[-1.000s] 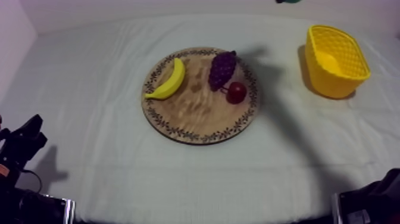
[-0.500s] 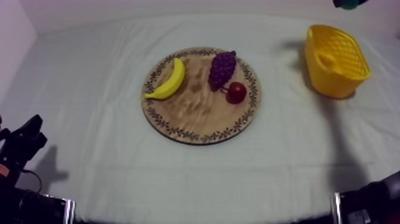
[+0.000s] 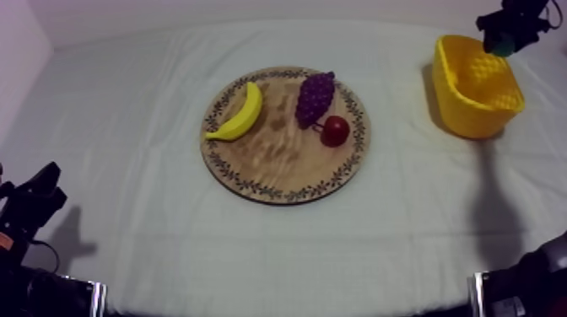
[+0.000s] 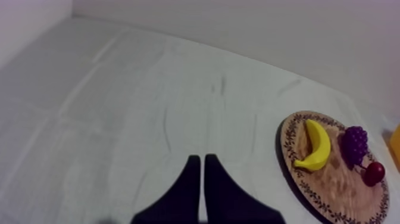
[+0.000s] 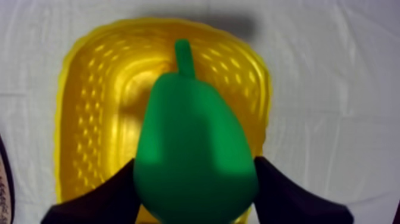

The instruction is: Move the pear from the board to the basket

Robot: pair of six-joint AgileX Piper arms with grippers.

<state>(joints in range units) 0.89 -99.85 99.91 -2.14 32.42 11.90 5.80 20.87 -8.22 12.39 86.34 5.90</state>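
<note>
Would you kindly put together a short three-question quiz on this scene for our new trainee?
1. Which hand holds the pear?
2. True or false: the pear hangs over the yellow basket.
3. How many fruits lie on the wooden board? A) two B) three C) four

Key:
1. The right hand, shut on it.
2. True.
3. B: the banana, the bunch of grapes and the small red fruit.
</note>
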